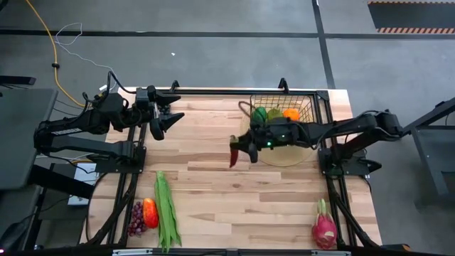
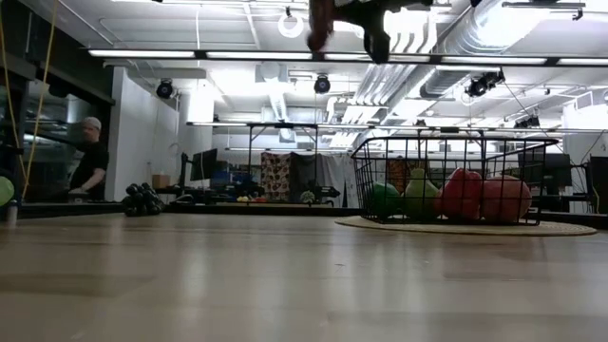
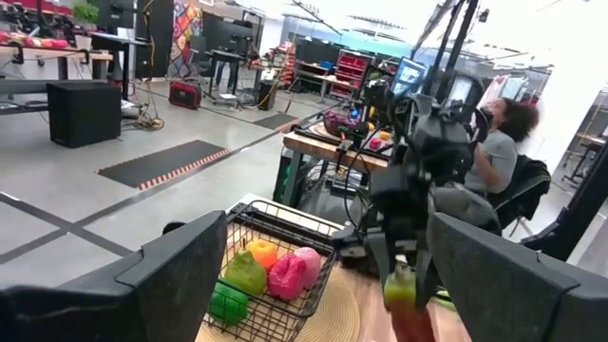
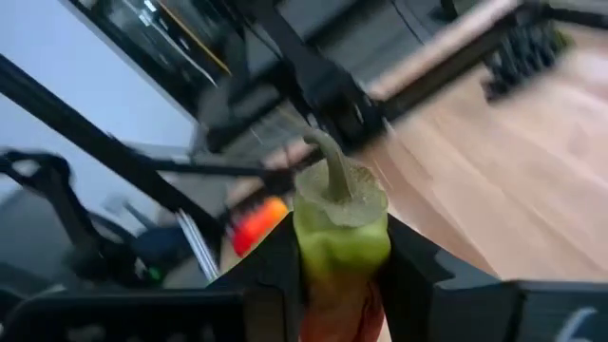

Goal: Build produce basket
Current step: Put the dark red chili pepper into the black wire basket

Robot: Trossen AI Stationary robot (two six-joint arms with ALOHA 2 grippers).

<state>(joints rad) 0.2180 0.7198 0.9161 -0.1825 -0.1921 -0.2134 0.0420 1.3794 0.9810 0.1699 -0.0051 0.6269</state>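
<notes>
From above, the right gripper (image 1: 234,153) has its jaws clamped on a red-green pepper (image 1: 232,158), held just left of the basket (image 1: 283,107) (on its round mat). The left gripper (image 1: 170,117) waits, jaws apart. Its wrist view shows the pepper (image 4: 340,249) pinched.

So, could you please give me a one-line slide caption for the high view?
Right gripper carries a red pepper above the table beside the basket; left gripper waits open.
</notes>
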